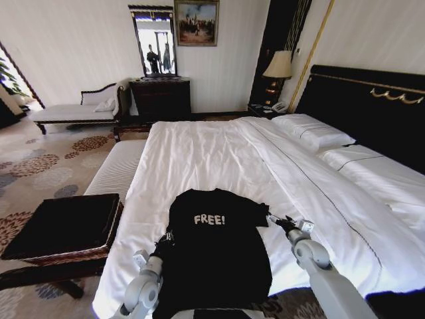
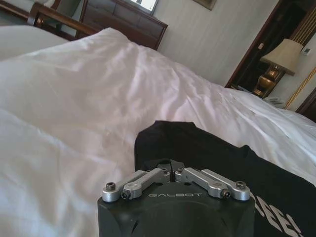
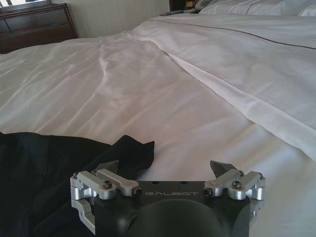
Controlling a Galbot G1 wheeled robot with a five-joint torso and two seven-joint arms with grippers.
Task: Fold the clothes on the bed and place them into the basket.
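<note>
The clothes, one black T-shirt (image 1: 216,249) with white "FREE!" lettering, lie spread flat at the foot of the bed (image 1: 219,149). At the shirt's left sleeve my left gripper (image 1: 164,240) (image 2: 173,168) has its fingers closed together on the black fabric (image 2: 197,143). My right gripper (image 1: 277,221) (image 3: 165,165) stands open at the right sleeve, whose pointed tip (image 3: 131,148) lies between the spread fingers. The basket (image 1: 66,256), brown wicker with black lining, sits on a low bench to the left of the bed.
A striped white bench (image 1: 119,166) runs along the bed's left side beyond the basket. Pillows (image 1: 312,129) and a black headboard (image 1: 372,100) are at the far right. A chaise longue (image 1: 73,109), a dark dresser (image 1: 159,96) and a lamp (image 1: 279,66) line the back wall.
</note>
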